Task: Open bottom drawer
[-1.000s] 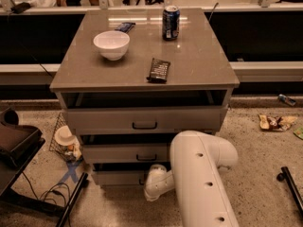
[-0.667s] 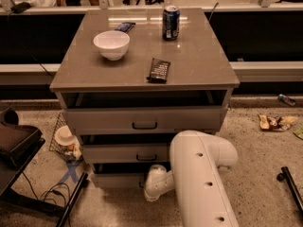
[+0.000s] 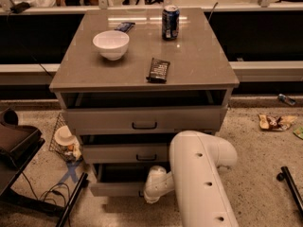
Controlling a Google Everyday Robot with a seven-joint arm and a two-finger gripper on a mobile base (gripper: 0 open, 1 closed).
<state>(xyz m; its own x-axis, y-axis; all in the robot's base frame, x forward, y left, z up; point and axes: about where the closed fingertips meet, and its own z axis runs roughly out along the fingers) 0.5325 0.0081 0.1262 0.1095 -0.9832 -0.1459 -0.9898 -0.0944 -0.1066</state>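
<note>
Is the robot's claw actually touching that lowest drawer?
Cannot tell. In the camera view the gripper sits right at the bottom drawer front, but the white arm hides the meeting point.

Grey worktop (image 3: pixel 199 65) has a white bowl (image 3: pixel 111 44) and a soda can (image 3: pixel 170 21) toward the back, a small dark packet (image 3: pixel 124 26) just behind the bowl, a dark snack bar (image 3: pixel 159 70) nearer the front, and the pincer (image 3: pixel 143 193) is way down low at the bottom drawer (image 3: pixel 113 188) front.

White arm (image 3: pixel 201 174) — gripper (image 3: pixel 146 193) at bottom drawer (image 3: pixel 113 188)
</note>
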